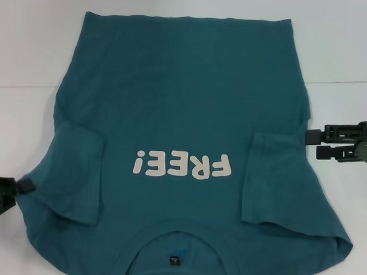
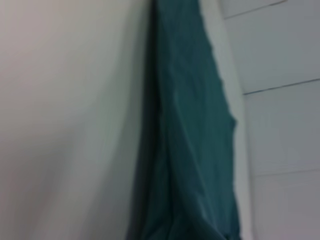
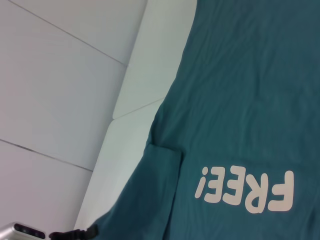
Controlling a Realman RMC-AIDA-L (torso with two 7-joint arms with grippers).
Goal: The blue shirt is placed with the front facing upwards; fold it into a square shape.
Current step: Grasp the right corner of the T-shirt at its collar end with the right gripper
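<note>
The blue shirt (image 1: 185,95) lies flat on the white table, front up, with its white "FREE!" print (image 1: 182,166) and its collar (image 1: 178,231) nearest me. Both sleeves are folded inward onto the body: the left sleeve (image 1: 78,169) and the right sleeve (image 1: 273,178). My left gripper (image 1: 24,185) sits low at the shirt's left shoulder edge, touching the cloth. My right gripper (image 1: 312,142) is open just off the shirt's right edge, beside the folded sleeve. The right wrist view shows the shirt (image 3: 240,100) and the left gripper (image 3: 75,233) far off. The left wrist view shows only the shirt's edge (image 2: 190,150).
The white table (image 1: 29,45) extends past the shirt on the left, right and far sides. A seam line (image 1: 344,82) crosses the table top level with the shirt's upper part. No other objects stand on it.
</note>
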